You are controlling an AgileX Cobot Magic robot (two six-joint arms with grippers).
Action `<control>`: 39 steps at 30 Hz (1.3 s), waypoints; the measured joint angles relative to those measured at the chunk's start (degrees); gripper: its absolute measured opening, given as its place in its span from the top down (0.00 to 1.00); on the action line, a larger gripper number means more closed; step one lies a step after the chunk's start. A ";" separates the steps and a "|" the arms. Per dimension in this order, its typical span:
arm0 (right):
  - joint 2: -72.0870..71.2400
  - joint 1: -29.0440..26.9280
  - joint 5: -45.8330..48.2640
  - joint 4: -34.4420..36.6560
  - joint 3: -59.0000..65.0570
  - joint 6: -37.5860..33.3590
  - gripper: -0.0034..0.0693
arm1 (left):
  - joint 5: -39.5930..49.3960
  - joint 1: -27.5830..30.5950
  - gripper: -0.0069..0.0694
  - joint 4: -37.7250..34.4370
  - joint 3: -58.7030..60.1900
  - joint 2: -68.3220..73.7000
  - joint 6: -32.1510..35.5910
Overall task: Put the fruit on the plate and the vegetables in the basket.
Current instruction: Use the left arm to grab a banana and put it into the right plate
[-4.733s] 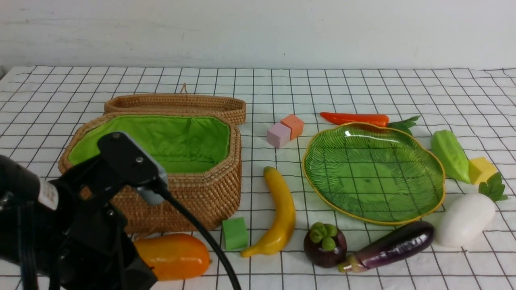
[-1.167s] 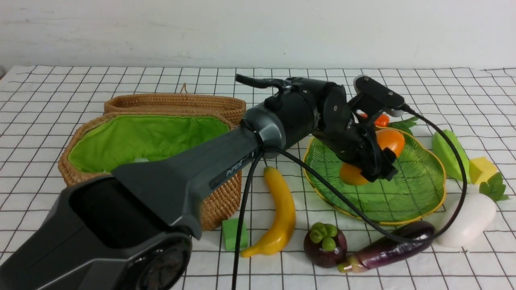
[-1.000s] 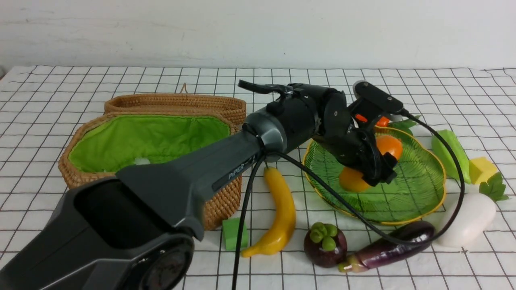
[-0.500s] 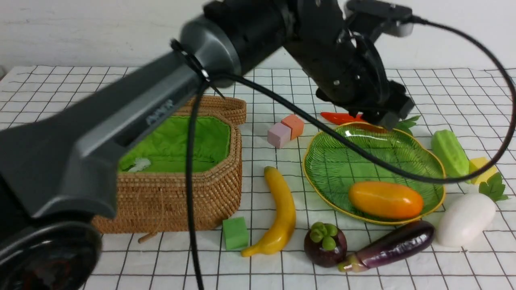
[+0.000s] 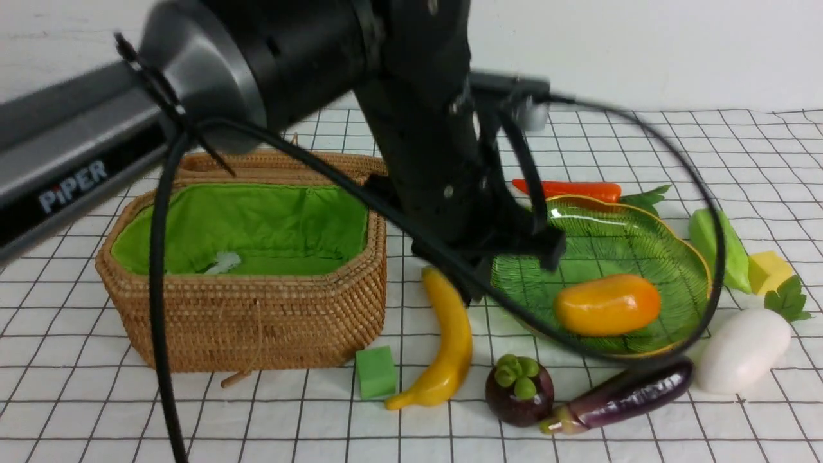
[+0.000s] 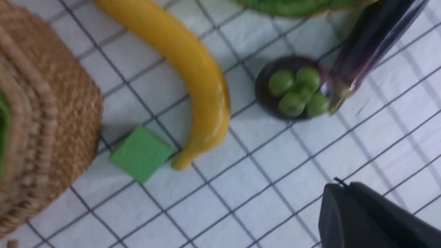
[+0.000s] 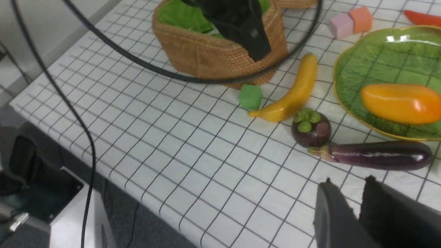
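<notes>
A: Step in hand?
B: Fruit. Mango [image 5: 607, 304] lies on plate [image 5: 630, 247]; banana [image 5: 450, 334] lies between plate and basket [image 5: 257, 321]. Left gripper [image 7: 257, 51] hovers nearby, closed, empty. Right gripper [image 7: 348, 187]: finger state unclear.
A: Next?
B: Likely open left fingers, then descend on banana.

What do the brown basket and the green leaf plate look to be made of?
The octagonal brown basket: woven wicker, matte, coiled rows show; green cloth lining. The leaf-shaped green plate: likely glass, glossy, grid lines show through, gold rim.
</notes>
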 joint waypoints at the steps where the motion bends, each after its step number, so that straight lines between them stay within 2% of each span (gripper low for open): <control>1: 0.00 0.00 0.00 1.55 0.06 -1.26 0.74 | 0.00 -0.76 0.91 1.06 2.64 0.62 0.22; 4: 0.00 0.00 0.00 4.24 0.49 -3.85 0.74 | -0.05 -2.34 0.82 3.87 6.30 3.47 0.34; 11: 0.00 0.00 0.00 5.19 1.74 -5.59 0.74 | -6.76 -1.87 0.41 9.02 6.75 9.49 -0.04; 14: 0.00 0.00 0.00 5.55 1.74 -5.59 0.73 | -10.11 -1.50 0.32 12.68 6.75 10.32 -1.03; 19: 0.00 0.00 0.00 5.60 1.74 -5.59 0.73 | -15.38 -1.48 0.31 14.31 6.75 11.68 -1.56; 29: 0.00 0.00 0.00 7.34 1.74 -5.59 0.73 | -16.04 -1.48 0.33 15.71 6.79 16.60 -2.49; 33: 0.00 0.00 0.00 7.49 1.74 -5.63 0.73 | -16.51 -1.48 0.38 15.71 6.93 16.65 -2.55; 35: 0.00 0.00 0.00 7.49 1.74 -5.63 0.73 | -16.52 -1.48 0.49 15.71 6.93 16.65 -2.55; 39: 0.00 0.00 0.00 7.54 1.74 -5.63 0.72 | -13.56 -1.48 0.49 15.71 5.48 16.70 -2.55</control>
